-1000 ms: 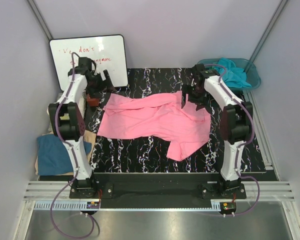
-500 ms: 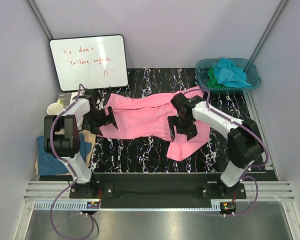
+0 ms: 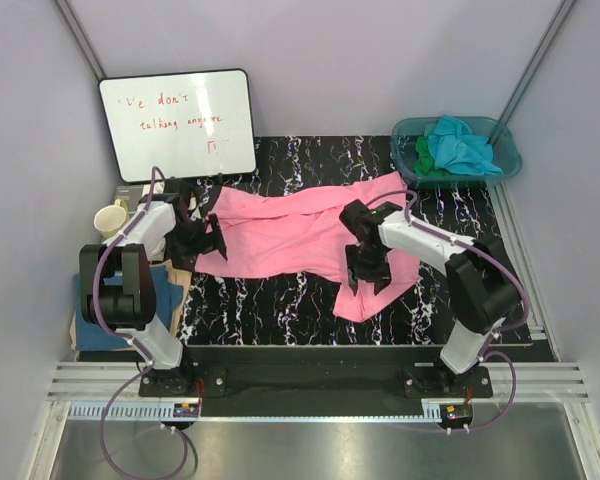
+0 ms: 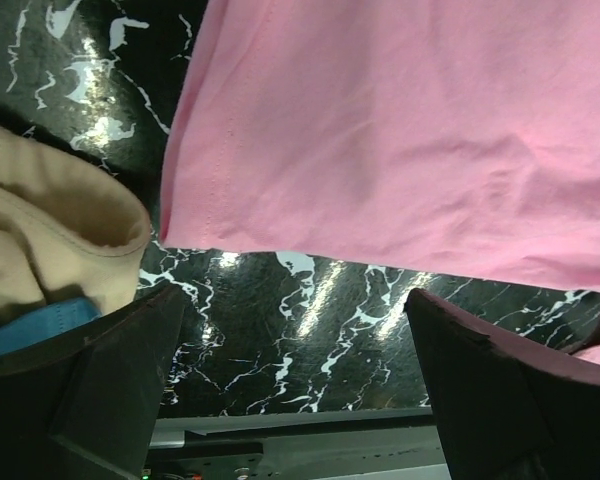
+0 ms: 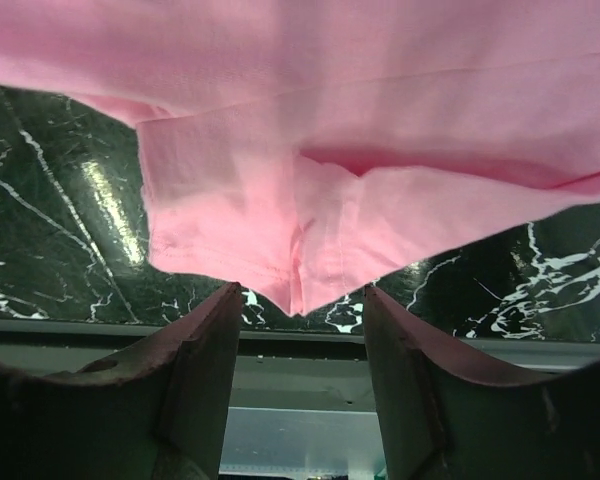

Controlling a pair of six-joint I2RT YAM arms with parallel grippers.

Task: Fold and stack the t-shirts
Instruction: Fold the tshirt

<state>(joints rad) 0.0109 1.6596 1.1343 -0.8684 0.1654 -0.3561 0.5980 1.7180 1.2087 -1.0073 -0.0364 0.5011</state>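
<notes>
We find both arms newly dropped onto the pink shirt (image 3: 280, 235), which lies spread and unfolded, so folding is only starting: left gripper (image 3: 202, 238) gaping at its left hem, right gripper (image 3: 365, 272) narrowing, unclamped, over its near sleeve; counted: one blue shirt (image 3: 105, 310) to its left, one pink, one turquoise shirt (image 3: 460, 145) and one green shirt (image 3: 425, 166) far right.
</notes>
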